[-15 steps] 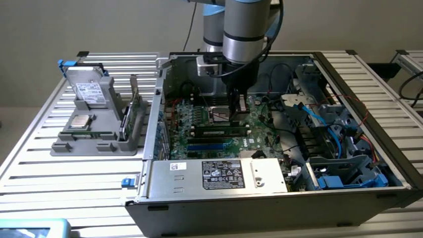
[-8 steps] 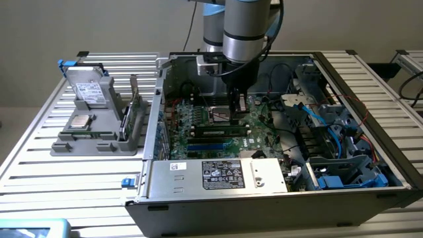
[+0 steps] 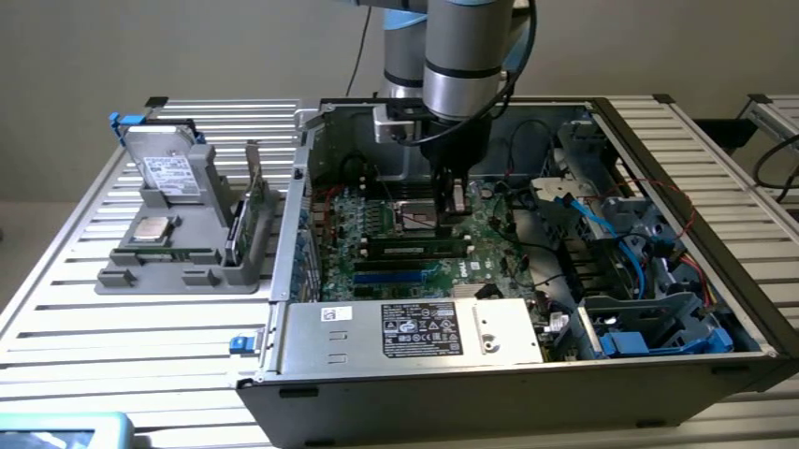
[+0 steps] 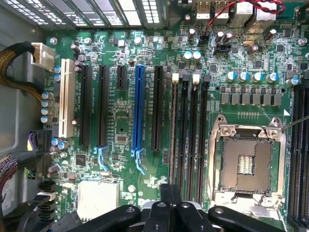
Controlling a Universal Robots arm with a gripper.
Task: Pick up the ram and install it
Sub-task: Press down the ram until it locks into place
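Observation:
The ram is a slim dark stick with a small white label. It stands upright in a memory slot on the green motherboard inside the open computer case. In the wrist view the ram shows edge-on in the slot nearest the long black expansion slots. My gripper hangs low over the board beside the processor socket. In the wrist view my gripper is shut, its black fingertips together over the near end of the memory slots. I see nothing held between them.
A grey holder to the exterior view's left of the case carries a silver hard drive, a processor chip and a green card. The power supply fills the case's near side. Blue cables and drive bays crowd the exterior view's right.

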